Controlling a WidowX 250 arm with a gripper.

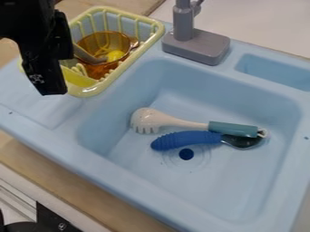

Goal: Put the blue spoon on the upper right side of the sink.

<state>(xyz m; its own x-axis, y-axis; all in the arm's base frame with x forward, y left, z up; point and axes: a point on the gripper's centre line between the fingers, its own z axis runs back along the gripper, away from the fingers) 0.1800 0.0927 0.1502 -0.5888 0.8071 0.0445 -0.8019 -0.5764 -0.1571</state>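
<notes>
The black gripper (50,63) hangs at the upper left, over the sink's left ledge and beside the yellow basket, well away from the spoon. Inside the light blue sink (115,179) lies the blue spoon (185,140). Its ribbed blue handle points left, close to the drain hole, and its dark metal bowl is toward the right. A white pasta server with a teal handle (233,129) lies just above the spoon in the view, and that handle partly covers the edge of the spoon's bowl.
The yellow basket (115,74) at the upper left holds an amber pot (100,41) and a yellow item. A grey faucet (196,44) stands on the back rim. To its right is a small recessed compartment (275,72).
</notes>
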